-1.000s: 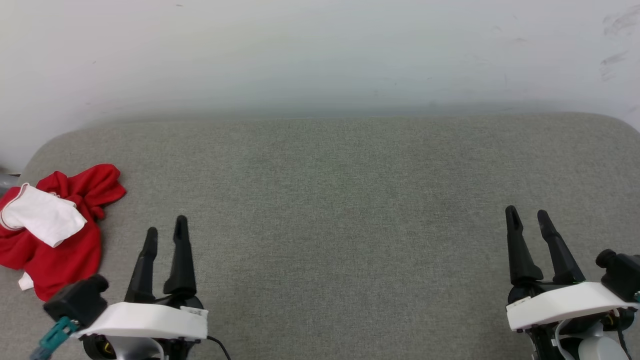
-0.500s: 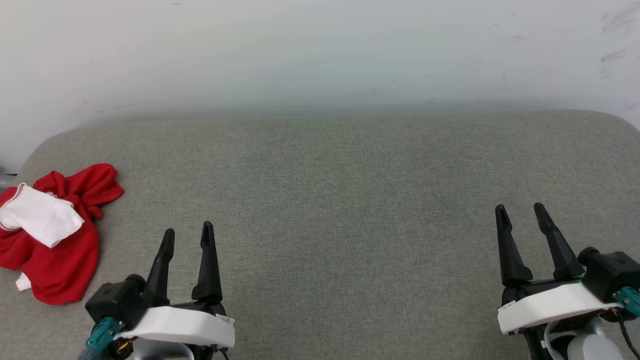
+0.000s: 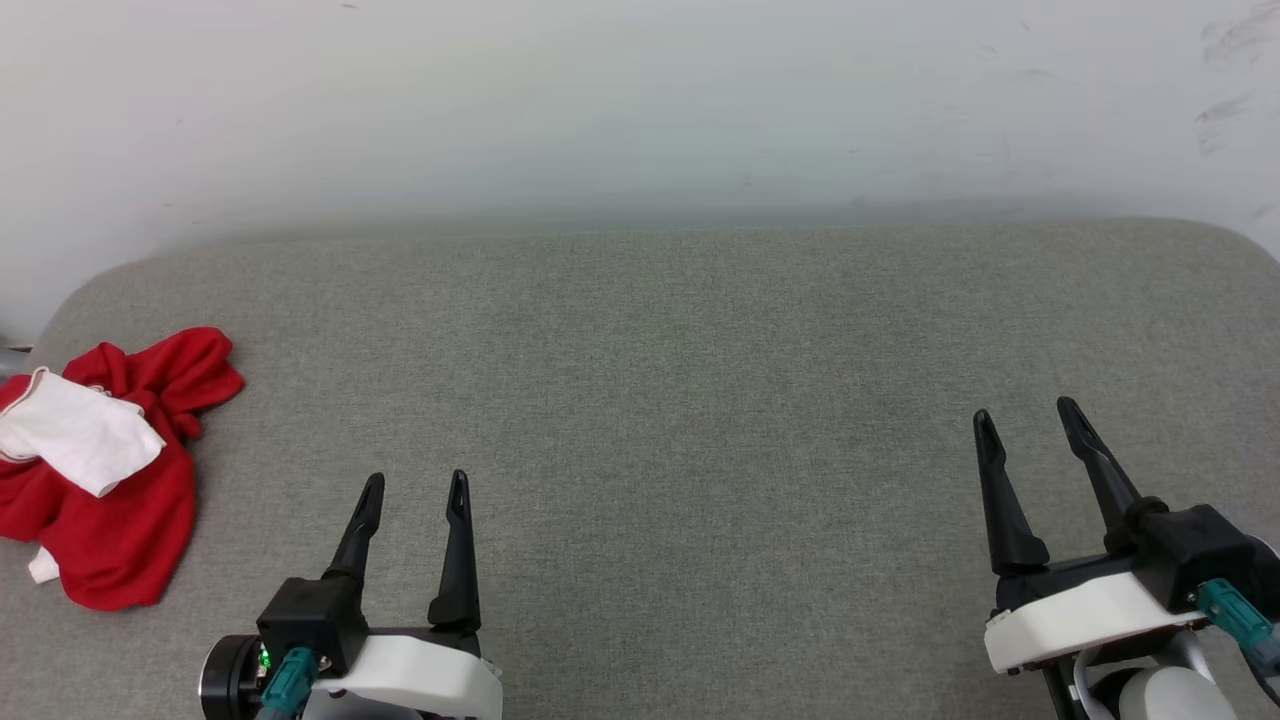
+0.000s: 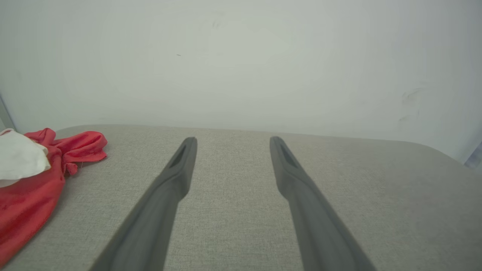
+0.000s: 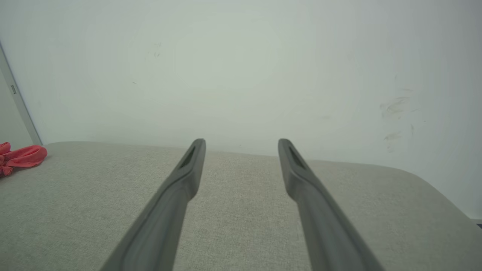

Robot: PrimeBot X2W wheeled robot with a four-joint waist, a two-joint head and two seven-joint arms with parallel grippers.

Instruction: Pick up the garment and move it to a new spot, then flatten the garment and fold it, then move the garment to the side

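Two finger pairs, left pair (image 3: 415,478) and right pair (image 3: 1027,413), spread wide; garment (image 3: 120,530) crumpled far left on cushion (image 3: 650,400).

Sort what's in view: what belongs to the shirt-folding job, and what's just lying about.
Job: crumpled red and white shirt at the left; left gripper and right gripper, both open, empty.
Just there: grey padded surface; white wall.

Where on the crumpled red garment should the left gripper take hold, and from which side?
Probably the bunched red fold on the garment's right edge, coming from the right with the open left gripper: it juts toward that arm and stands proud.
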